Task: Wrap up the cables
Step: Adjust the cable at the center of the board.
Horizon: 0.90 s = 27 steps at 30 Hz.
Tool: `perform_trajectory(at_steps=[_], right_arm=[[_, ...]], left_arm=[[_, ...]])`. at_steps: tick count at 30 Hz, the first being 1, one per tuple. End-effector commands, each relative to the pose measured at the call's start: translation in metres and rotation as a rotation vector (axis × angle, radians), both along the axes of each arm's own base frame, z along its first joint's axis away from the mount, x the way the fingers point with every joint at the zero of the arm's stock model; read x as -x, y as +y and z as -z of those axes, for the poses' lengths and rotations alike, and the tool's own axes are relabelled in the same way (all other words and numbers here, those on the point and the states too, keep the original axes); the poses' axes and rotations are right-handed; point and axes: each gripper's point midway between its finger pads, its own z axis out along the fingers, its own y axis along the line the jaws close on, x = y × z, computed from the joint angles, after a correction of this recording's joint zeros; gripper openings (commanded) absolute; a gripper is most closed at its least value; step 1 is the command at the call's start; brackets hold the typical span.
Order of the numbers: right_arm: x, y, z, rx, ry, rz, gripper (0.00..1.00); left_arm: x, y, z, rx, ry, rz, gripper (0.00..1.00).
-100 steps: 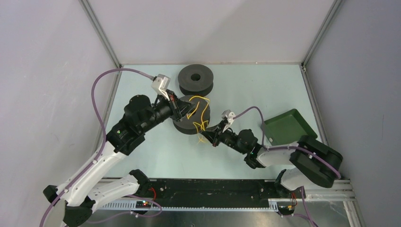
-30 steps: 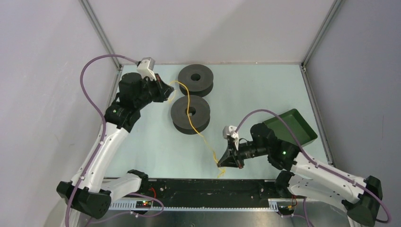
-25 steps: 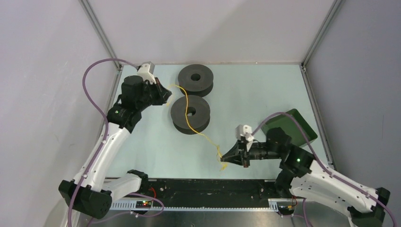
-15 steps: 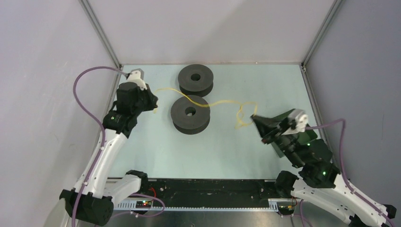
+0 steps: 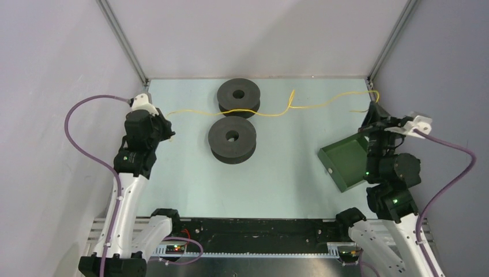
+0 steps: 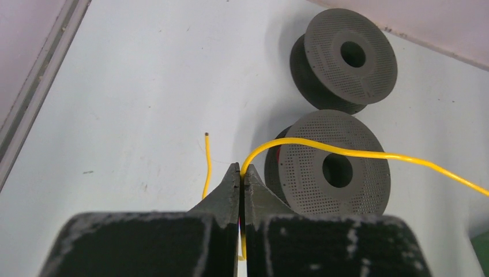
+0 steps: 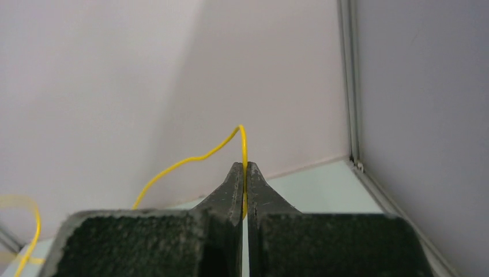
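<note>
Tabletop [image 5: 288,184]: pale blue-green, walled on three sides.

Left arm [image 5: 124,190] stands along the left edge, the right arm [image 5: 398,196] along the right edge. Both are reared up, with their wrists well apart.

Green tray [image 5: 345,160]: at the right edge, about mid-depth, tilted in the top view and right next to the right arm.

There are two dark grey spools, both lying flat left of centre. The far spool [image 5: 239,95] is close to the far edge. The near spool [image 5: 232,138] is just in front of it, and I can't tell whether they touch.

Yellow cable [image 5: 271,113]: strung between the two claws across nearly the full width of the tabletop. It runs from near the left edge towards the far right corner. In the top view it passes along the gap between the spools, has one upward kink right of them, then loops at the far right corner. In the left wrist view it arcs out of the tips and crosses over the near spool. Can't tell whether it touches either spool.

Left claw [image 6: 241,173]: pressed together, clamped on the yellow cable, and sits near the left edge. A short free end [image 6: 206,158] sticks out left of the tips.

Right claw [image 7: 244,173]: pressed together, clamped on the yellow cable, and is raised by the far right corner. The cable pokes up above the tips and bends away left.

Red sliver [image 6: 279,153]: shows between the near spool's flanges on its left side. Too small to tell more.
</note>
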Motion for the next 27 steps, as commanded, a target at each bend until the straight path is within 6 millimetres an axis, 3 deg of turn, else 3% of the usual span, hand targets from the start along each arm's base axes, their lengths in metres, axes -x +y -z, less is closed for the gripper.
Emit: perform_trajectory(at_steps=[1, 6, 9, 15, 19, 20, 21, 24, 27], right_arm=[[-0.008, 0.002, -0.026, -0.045, -0.025, -0.082, 0.00], [-0.018, -0.040, -0.024, -0.137, -0.021, 0.068, 0.00], [-0.016, -0.069, -0.030, -0.173, -0.045, 0.154, 0.00], [-0.022, -0.094, -0.025, -0.177, -0.025, 0.241, 0.00], [-0.047, -0.105, -0.012, -0.195, 0.026, 0.247, 0.00], [-0.060, -0.108, -0.001, -0.197, 0.070, 0.235, 0.00], [-0.065, -0.109, -0.002, -0.202, 0.078, 0.224, 0.00], [-0.095, -0.092, 0.029, -0.199, 0.221, 0.097, 0.07], [-0.102, -0.062, 0.052, -0.177, 0.356, -0.072, 0.24]], left_arm=[[0.001, 0.012, -0.001, -0.036, -0.012, -0.024, 0.00], [0.002, 0.019, 0.002, -0.041, -0.008, -0.046, 0.00], [0.004, 0.033, 0.001, -0.050, -0.011, -0.095, 0.00], [0.010, 0.049, -0.015, -0.048, -0.058, -0.179, 0.00], [0.018, 0.059, -0.029, -0.054, -0.103, -0.230, 0.00], [0.020, 0.058, -0.033, -0.053, -0.117, -0.225, 0.00], [0.020, 0.052, -0.037, -0.044, -0.130, -0.194, 0.00], [0.022, 0.031, -0.053, -0.021, -0.182, -0.076, 0.00], [0.026, -0.005, -0.063, 0.042, -0.200, 0.117, 0.00]])
